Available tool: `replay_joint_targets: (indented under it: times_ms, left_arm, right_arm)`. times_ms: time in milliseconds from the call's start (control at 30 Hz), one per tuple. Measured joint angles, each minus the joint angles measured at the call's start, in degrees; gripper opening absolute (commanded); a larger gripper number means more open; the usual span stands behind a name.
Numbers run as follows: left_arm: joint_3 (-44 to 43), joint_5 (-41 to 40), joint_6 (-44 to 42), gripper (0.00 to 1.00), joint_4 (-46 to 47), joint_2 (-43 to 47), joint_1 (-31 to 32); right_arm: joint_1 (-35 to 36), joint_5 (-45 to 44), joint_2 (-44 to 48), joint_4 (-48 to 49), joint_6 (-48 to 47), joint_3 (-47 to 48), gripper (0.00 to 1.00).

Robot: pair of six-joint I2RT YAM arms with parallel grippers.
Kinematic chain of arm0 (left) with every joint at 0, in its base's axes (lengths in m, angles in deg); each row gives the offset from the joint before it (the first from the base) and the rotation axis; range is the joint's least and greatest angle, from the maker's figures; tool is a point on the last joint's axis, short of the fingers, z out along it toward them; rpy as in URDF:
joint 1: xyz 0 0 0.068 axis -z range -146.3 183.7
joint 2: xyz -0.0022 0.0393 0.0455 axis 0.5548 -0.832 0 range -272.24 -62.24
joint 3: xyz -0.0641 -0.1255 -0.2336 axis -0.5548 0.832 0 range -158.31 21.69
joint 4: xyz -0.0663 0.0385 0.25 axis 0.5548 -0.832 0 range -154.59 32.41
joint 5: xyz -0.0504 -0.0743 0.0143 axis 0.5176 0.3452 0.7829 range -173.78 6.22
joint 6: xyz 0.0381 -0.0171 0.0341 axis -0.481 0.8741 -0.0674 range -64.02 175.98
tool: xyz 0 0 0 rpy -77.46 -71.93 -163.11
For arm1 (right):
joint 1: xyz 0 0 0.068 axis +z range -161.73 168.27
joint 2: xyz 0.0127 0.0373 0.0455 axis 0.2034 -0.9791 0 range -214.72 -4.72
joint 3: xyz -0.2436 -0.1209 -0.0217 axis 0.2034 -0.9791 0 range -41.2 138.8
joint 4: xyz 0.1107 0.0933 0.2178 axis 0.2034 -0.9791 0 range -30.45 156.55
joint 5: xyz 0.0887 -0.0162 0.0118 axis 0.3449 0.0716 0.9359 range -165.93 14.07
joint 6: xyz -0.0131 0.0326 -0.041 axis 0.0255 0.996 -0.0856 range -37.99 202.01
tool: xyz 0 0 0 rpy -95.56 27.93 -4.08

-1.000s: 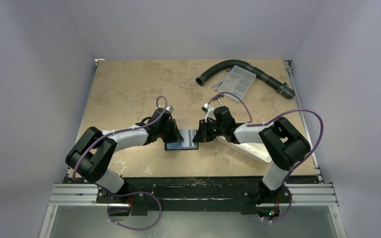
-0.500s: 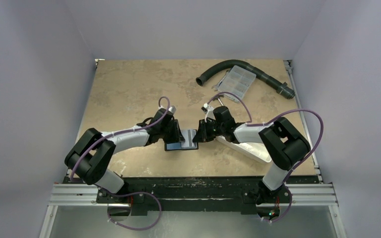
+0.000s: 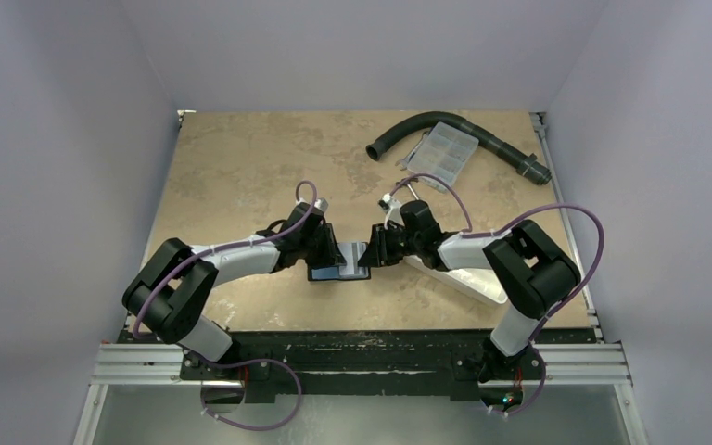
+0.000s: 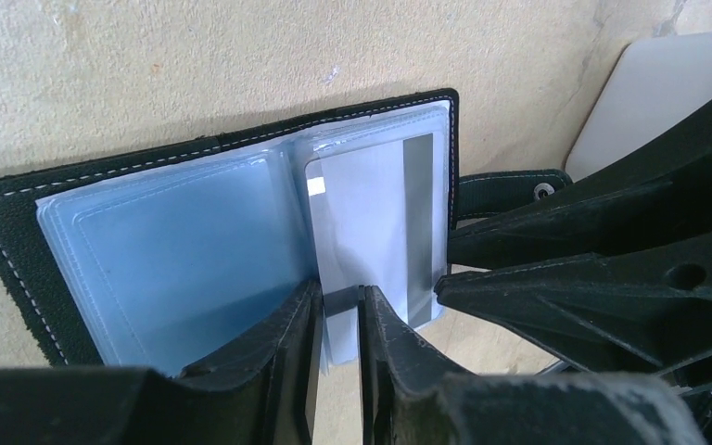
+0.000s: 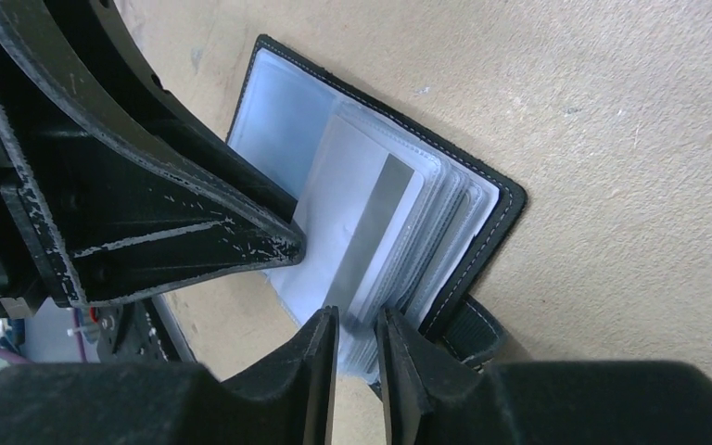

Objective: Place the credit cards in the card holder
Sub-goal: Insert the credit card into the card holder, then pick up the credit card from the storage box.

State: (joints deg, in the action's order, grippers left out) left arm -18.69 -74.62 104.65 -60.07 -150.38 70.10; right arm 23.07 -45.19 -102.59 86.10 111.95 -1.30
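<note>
At the near middle of the bench (image 3: pixel 241 167), the open card holder (image 3: pixel 341 263) lies flat between the two arms.
The left fingers (image 4: pixel 283 352) are parted at the near edge of a pale credit card (image 4: pixel 371 213) with a silver stripe, which lies over the holder's right page among its clear sleeves. The right fingers (image 5: pixel 311 362) are parting at the stack of clear sleeves at that page's right edge, beside the snap strap (image 4: pixel 510 183). A white tray (image 3: pixel 468 278) lies just right of the holder. A black hose (image 3: pixel 399 130) and a clear box (image 3: pixel 447 148) sit at the far right.
</note>
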Motion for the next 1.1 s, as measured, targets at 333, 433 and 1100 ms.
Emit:
replay_joint_targets:
  times_ms: [333,433,1100]
  left_arm:
    - [1.7,0.8,1.6,0.26,3.0,0.4,0.0]
    - [1.7,0.8,1.7,0.3,3.0,0.4,0.0]
    - [-2.8,4.2,-6.3,0.54,-10.3,13.2,-2.0]
  right_arm:
    - [0.0,0.3,0.1,4.4,4.4,-1.8,0.34]
    - [0.0,0.3,0.1,4.6,5.1,-2.0,0.36]
    - [-3.1,-13.3,25.8,-19.4,2.1,2.5,0.74]
